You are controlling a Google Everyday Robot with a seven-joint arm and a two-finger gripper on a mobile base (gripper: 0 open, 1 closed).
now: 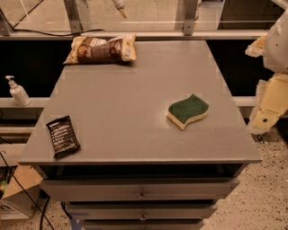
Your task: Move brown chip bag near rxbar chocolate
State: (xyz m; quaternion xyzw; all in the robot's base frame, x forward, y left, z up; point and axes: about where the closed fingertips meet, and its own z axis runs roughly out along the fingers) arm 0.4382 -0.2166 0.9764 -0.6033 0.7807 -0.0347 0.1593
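1. Only part of the robot's arm [280, 42] shows, at the far right edge of the scene: a rounded shell in white to pale grey.
2. A small, rough-edged cream-yellow patch sits on the left side of that shell.
3. Lower down, also at the right edge, is the gripper [269, 104]: blocky, cream-yellow, with flat-faced panels.
4. A small dark round mark, perhaps a screw or a hole, shows near its lower end.

Dim warm light, hand [119, 8] at right edge

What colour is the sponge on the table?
The sponge: green top, pale yellow base; camera view shows it, gripper at right edge.
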